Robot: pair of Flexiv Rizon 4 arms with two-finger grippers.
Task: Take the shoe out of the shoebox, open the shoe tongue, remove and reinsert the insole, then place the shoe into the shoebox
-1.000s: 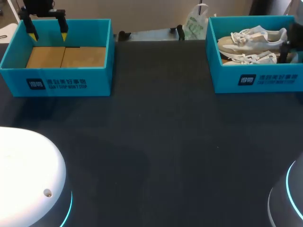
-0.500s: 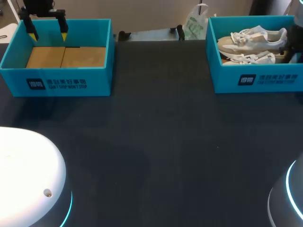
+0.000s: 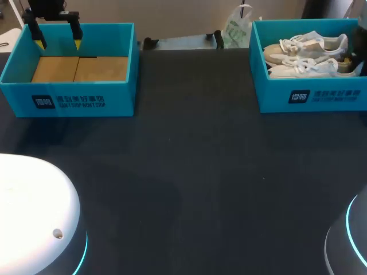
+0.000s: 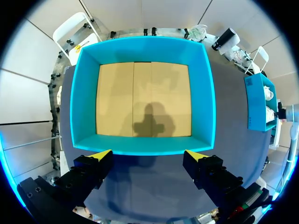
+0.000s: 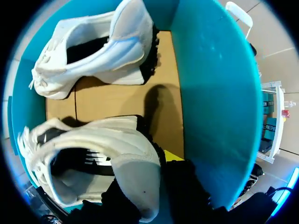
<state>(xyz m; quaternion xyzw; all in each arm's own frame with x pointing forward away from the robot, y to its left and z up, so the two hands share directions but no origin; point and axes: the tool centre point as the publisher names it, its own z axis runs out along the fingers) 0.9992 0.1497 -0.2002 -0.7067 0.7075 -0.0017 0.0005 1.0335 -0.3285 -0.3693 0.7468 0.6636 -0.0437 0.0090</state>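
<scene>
One shoe [image 5: 96, 140] in right pincer [image 5: 145, 173], printed shoebox [image 3: 312, 96]

Shoebox [image 3: 86, 102] x2 — wht shoe [image 3: 301, 69] x2, 4 tot.

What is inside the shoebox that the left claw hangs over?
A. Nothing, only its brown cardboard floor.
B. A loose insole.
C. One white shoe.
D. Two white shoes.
A: the shoebox ahead of the left claw shows only bare brown cardboard; the near white shoe and far white shoe are in the other shoebox.
</scene>
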